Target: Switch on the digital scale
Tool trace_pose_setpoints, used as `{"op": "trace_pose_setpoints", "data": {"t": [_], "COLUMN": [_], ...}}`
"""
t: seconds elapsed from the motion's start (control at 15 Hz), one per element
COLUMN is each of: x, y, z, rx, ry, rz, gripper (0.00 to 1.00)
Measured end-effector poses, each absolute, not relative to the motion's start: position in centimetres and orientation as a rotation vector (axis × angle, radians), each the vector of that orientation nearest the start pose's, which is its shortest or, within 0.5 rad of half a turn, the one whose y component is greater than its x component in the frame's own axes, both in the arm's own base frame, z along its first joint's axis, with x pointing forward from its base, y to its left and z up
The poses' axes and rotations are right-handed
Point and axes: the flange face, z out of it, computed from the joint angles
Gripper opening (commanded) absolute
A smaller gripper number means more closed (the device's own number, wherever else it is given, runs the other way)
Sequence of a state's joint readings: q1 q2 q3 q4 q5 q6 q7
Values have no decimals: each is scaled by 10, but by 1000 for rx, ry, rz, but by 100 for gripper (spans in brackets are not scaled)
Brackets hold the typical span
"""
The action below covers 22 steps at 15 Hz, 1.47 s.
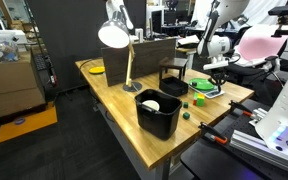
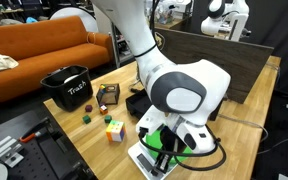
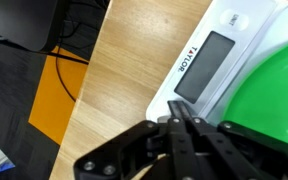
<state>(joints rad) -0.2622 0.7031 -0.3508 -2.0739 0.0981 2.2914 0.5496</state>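
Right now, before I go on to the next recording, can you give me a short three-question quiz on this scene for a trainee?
1. True or false: the gripper hangs over the black bin.
2. Multiple choice: what lies on the digital scale? A) a green object; B) a desk lamp; C) a yellow bowl.
3. Fill in the gap: in the wrist view the gripper's jaws are ___.

Key: 1 false, it is at the edge of the digital scale; 2 A; 3 shut, with nothing between them.
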Motion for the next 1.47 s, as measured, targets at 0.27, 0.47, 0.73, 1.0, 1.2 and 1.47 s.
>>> {"op": "trace_pose_setpoints", "data": {"t": [0.27, 0.47, 0.73, 1.0, 1.2, 1.47], "x": [416, 415, 415, 408, 397, 387], "y": [-310, -309, -309, -311, -313, -311], "z": [77, 77, 77, 78, 85, 113], "rx": [-2644, -2638, -2635, -2621, -2601, -2595], "ry": [1841, 1842, 1843, 1856, 1877, 1876], "rz": [735, 749, 752, 761, 767, 726], "gripper": [0, 0, 0, 28, 47, 76]}}
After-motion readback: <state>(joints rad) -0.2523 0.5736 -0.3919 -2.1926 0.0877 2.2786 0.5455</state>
